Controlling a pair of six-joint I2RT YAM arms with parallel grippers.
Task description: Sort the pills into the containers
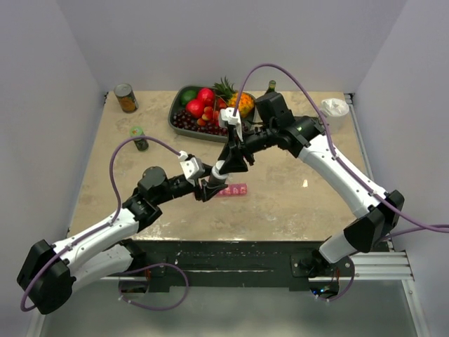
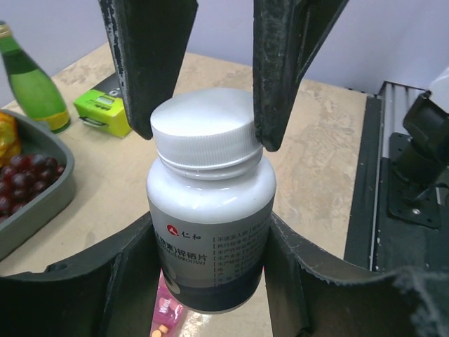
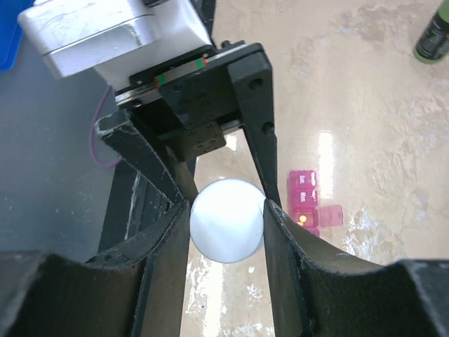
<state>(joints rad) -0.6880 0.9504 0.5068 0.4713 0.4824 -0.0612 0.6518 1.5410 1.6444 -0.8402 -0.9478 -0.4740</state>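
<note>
Containers point(image 1: 234, 189) | pink strip on table point(image 1: 295, 203), beneath lifted white bottle point(image 2: 210, 203); some lids open, few pills point(image 2: 163, 327) inside | left gripper point(image 2: 210, 246) clamps bottle body | right gripper point(image 3: 226, 217) clamps cap point(image 2: 205, 130) | cap on; most sorting judged outstanding

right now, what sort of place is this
Probably a robot lab test cell: plain white walls box in a stone-look table, a left arm and right arm are bolted at its near edge, and staged props sit out, like a fruit tray and pink pill organiser.
</note>
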